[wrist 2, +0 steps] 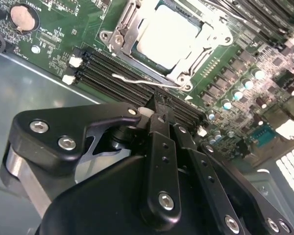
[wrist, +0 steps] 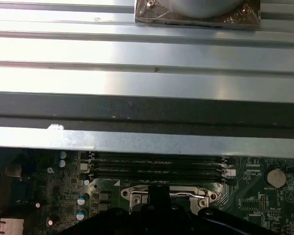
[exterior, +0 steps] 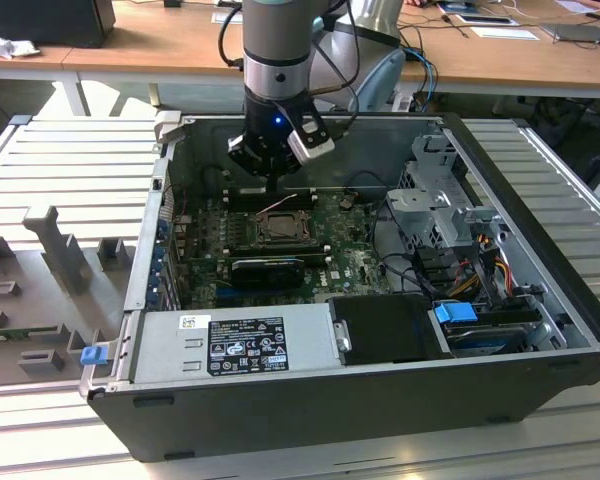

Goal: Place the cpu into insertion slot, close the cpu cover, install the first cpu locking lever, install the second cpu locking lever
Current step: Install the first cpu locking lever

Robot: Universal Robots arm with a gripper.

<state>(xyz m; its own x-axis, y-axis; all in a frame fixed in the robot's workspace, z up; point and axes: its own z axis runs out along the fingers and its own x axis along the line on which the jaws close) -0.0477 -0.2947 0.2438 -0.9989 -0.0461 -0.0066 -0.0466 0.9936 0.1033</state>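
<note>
The cpu [wrist 2: 169, 38] lies pale grey in its socket on the green motherboard, with the cpu cover [wrist 2: 126, 27] down flat around it as a silvery frame. In the exterior view the cpu socket [exterior: 277, 228] sits mid-board inside the open computer case. A thin wire locking lever [wrist 2: 137, 80] runs along the socket edge nearest my fingers. My gripper [wrist 2: 159, 104] is shut, its black tips just beside that lever over the memory slots. From outside, the gripper [exterior: 270, 172] hangs just behind the socket. The gripper [wrist: 158, 193] also appears dark against the socket edge.
Black memory slots [wrist 2: 112, 68] line the socket. A long black card [exterior: 270, 268] lies in front of it. The power supply [exterior: 235, 345] fills the case front and a drive cage [exterior: 450, 200] stands at the exterior view's right. A coin cell [wrist 2: 23, 17] sits nearby.
</note>
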